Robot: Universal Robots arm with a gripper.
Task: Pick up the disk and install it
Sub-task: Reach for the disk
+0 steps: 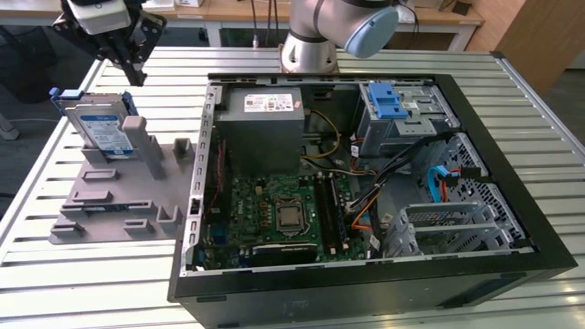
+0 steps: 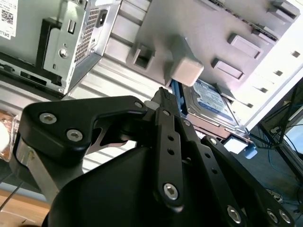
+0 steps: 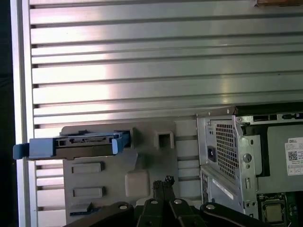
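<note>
Black linkage bars of my gripper (image 2: 163,97) sit closest in the second wrist view, and its two fingers meet tip to tip, clenched on nothing. It hangs in the air near the disk (image 1: 101,127), apart from it.

The disk has a silver-grey body and a blue-and-white label whose fine print I cannot make out. A blue plastic rail frame runs around its edges. It stands on edge at the far corner of the grey fixture plate (image 1: 109,219), on the exterior view's left, with its label face turned toward a grey post (image 1: 134,137). In the first wrist view its length runs parallel to the slats of the table (image 1: 92,274).

Beside the plate lies an open black computer case (image 1: 366,291). The grey box (image 1: 265,127) inside it bears a white sticker with dark print.
</note>
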